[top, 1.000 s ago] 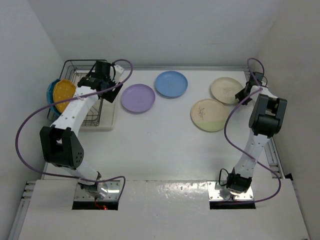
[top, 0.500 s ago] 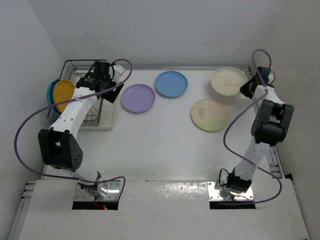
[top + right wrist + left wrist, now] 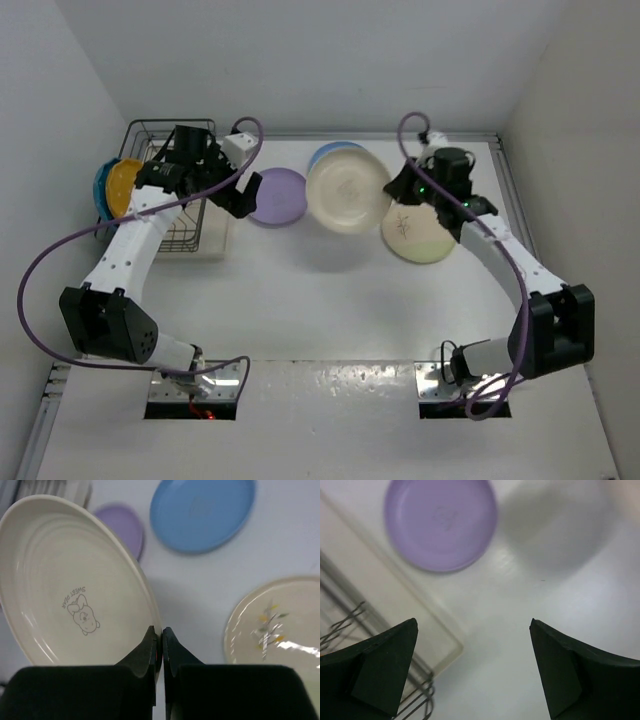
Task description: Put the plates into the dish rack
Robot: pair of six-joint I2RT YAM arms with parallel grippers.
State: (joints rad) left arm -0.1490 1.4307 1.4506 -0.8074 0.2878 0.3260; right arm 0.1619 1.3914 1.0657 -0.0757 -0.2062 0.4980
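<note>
- The right gripper [image 3: 158, 639] is closed on the rim of the cream plate [image 3: 75, 585] and holds it tilted above the table [image 3: 320, 290], printed face up.
- The rack [image 3: 160, 128] lies well left of that plate, beyond the lilac plate [image 3: 278, 195].
- The rack's long axis runs near to far.
- The left gripper [image 3: 472, 625] is empty with its jaws wide apart, just beside the rack's right side. It is the nearer arm.
- The plate is round, so only its tilt matters. It probably needs turning on edge to fit the prongs.
- The orange plate [image 3: 122, 185] and teal plate [image 3: 101, 185] stand at the rack's left side.
</note>
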